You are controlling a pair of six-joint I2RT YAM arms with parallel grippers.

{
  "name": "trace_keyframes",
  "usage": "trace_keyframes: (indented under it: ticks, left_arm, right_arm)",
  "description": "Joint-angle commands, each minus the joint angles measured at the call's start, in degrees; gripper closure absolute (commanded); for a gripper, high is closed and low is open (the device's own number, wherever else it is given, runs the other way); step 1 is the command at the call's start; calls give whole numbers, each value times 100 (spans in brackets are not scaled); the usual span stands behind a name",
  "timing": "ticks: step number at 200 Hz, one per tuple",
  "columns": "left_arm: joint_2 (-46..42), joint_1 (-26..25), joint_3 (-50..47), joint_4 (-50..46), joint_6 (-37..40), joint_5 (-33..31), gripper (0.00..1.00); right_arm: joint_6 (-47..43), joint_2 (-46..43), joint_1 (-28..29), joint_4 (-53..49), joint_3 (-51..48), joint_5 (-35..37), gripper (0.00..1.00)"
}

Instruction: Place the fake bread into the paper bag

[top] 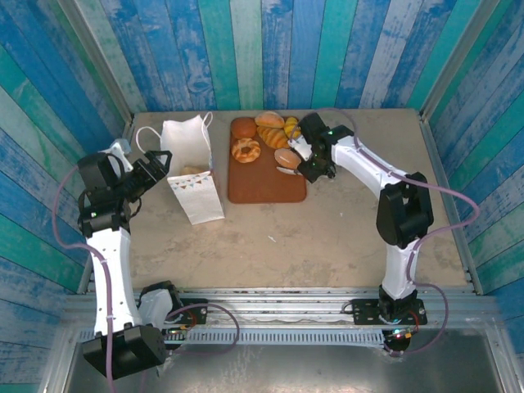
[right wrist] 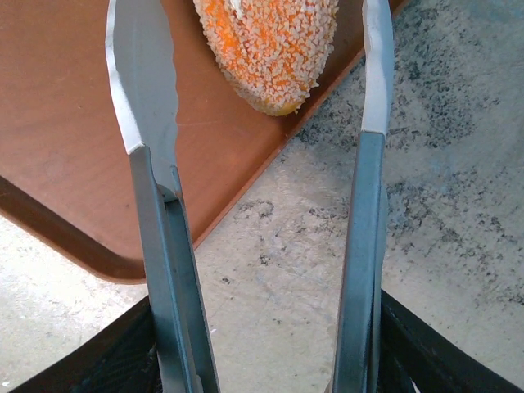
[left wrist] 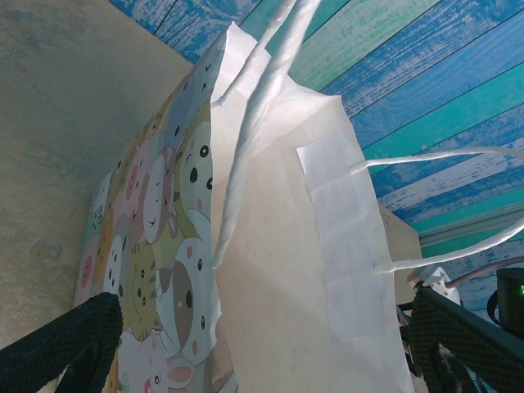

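Left gripper (left wrist: 262, 336): nearest the left wrist lens, its black jaws stand wide with the paper bag (left wrist: 278, 270) between them; whether they press the paper cannot be told.
Paper bag: upright on the counter (right wrist: 458, 205) left of centre, loop handles (left wrist: 262, 98) up, mouth open.
Tongs (right wrist: 151, 98): the metal blades stand apart, tips flanking the near end of a seeded roll (right wrist: 270, 49) without touching it.
Right gripper (top: 304, 166): jaws part-closed around the tongs' arms, over the right edge of the brown board (top: 262, 184).
Step in hand: likely lining up to pinch the seeded roll.
Doing it well: push the blades further along until they bracket the roll's widest part, then squeeze evenly. A nip at the tapered tip would probably squirt it off the board edge. Lift clear before swinging left to the bag mouth.
In the bag: a tan patch shows just inside the near rim, too small to identify.
On the board: the fake bread (top: 270, 135) clusters at the far end, ring-shaped piece included; the seeded roll lies at the right edge.
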Motion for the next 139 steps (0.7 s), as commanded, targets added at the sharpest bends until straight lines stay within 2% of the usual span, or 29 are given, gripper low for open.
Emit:
trace_keyframes:
  ticks: [1,28,88,139]
  left_arm:
    - [33,26,130,-38,100,-61,6]
    - [43,26,139,-46,99,-81,6]
    - [51,21,201,-84,108,-87,6]
    - [46,26,363,-351,187,-304,6]
  right_arm:
    - [-78,119,-58,9,202,-51,39]
    - [-74,211,-55,19,221,-85,41]
    - [17,-50,-57,5,153,-112,56]
    - [407,-715,-40,8,-128,-215,58]
